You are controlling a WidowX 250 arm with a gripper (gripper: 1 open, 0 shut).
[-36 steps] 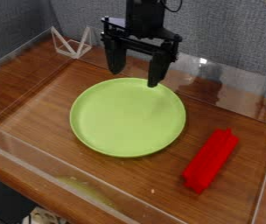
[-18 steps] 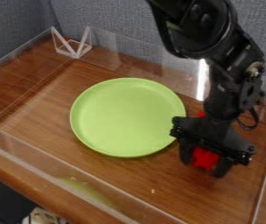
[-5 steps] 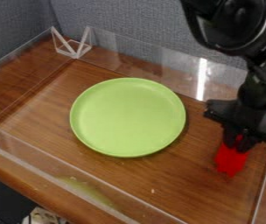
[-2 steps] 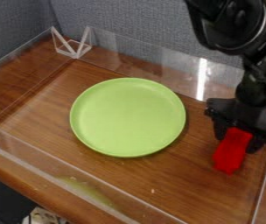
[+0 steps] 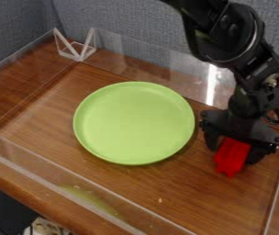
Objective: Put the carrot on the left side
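The carrot (image 5: 233,156) sits near the counter's (image 5: 56,101) right edge, beside the green plate (image 5: 133,122). The claw (image 5: 240,140) is closed around its top end. I'd keep squeezing firmly, then lift clear of the plate.

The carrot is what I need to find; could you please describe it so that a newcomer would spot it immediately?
Start at the wooden table and find the round lime-green plate in its middle. To the plate's right, under the black gripper, lies the carrot. It is the only bright red thing there, a blocky stick, unlike the flat round plate.
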